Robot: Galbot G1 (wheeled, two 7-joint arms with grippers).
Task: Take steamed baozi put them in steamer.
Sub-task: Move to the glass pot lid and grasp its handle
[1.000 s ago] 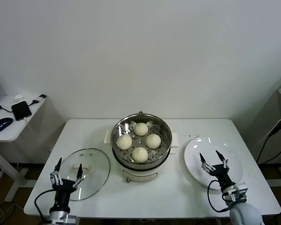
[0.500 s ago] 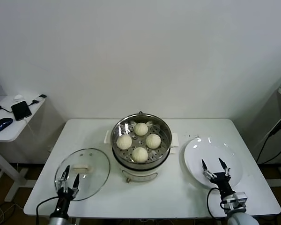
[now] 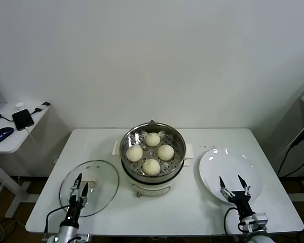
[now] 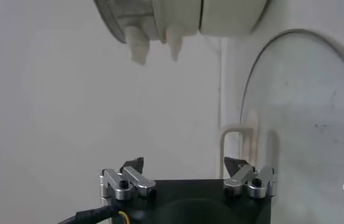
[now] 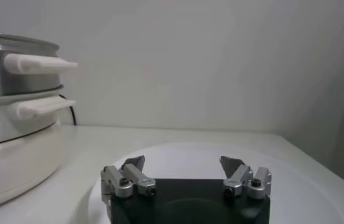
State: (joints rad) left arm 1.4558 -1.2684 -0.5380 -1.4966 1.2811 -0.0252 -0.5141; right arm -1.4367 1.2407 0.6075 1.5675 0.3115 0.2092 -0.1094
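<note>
Four cream-white baozi (image 3: pixel 151 166) lie on the perforated tray inside the steel steamer (image 3: pixel 153 176) at the table's middle. The steamer's side and handles show in the right wrist view (image 5: pixel 13 109) and its base in the left wrist view (image 4: pixel 178 18). My left gripper (image 3: pixel 81 183) is open and empty, low at the front left over the near edge of the glass lid (image 3: pixel 99 177). My right gripper (image 3: pixel 231 183) is open and empty, low at the front right over the near edge of the empty white plate (image 3: pixel 228 162). Its jaws (image 5: pixel 183 163) stand apart above the plate.
The glass lid (image 4: pixel 305 122) lies flat on the white table (image 3: pixel 192 207) left of the steamer. A side table at far left holds a phone (image 3: pixel 23 119) and a mouse (image 3: pixel 2 134). A cable hangs at the far right.
Both arms have drawn back and down toward the table's front edge. The left gripper's fingers stand as wide as a second ago. The baozi and steamer have not moved.
</note>
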